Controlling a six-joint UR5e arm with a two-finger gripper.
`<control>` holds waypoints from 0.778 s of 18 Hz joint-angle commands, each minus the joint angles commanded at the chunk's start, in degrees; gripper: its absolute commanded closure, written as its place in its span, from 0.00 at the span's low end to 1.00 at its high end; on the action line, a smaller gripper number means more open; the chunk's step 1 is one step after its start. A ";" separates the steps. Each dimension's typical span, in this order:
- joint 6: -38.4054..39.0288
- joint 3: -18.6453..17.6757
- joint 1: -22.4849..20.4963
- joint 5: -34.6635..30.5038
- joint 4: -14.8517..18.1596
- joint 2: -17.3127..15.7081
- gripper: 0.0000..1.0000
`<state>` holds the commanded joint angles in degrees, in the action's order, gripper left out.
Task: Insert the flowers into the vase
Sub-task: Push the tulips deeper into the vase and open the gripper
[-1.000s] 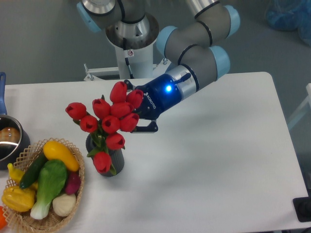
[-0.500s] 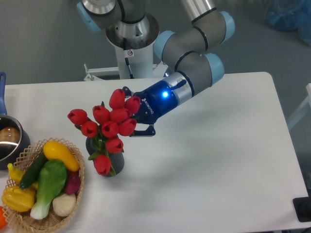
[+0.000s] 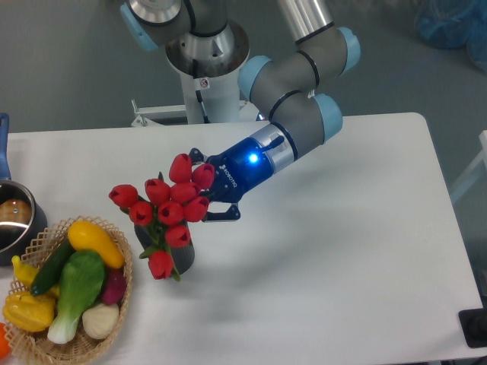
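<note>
**Tulips standing in the vase, hand close behind them**

The flowers (image 3: 169,209) sit left of the frame's centre, their green stems running down into the mouth of the vase (image 3: 181,257), which stands upright on the white surface (image 3: 327,251). The red heads spread wider than the vase; one droops low over its left side.

The hand (image 3: 207,186) reaches in from the upper right, a blue light glowing on its body. Its dark fingers lie right behind the upper blooms, which hide the tips, so I cannot tell whether it grips the bunch or has let go.

In the lower left corner a basket (image 3: 114,304) holds toy vegetables (image 3: 76,285), just beside the vase. At the left edge stands a pot (image 3: 14,220).
</note>
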<state>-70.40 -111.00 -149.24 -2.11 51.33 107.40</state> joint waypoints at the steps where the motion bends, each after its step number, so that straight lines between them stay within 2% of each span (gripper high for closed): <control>1: -0.79 -0.44 0.09 -0.09 0.00 0.00 1.00; 6: -6.58 -2.98 0.09 -0.44 0.00 1.23 0.97; 14: -12.83 -7.29 0.00 -2.28 0.00 1.23 0.89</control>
<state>-83.22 -118.30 -149.24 -4.39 51.33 108.63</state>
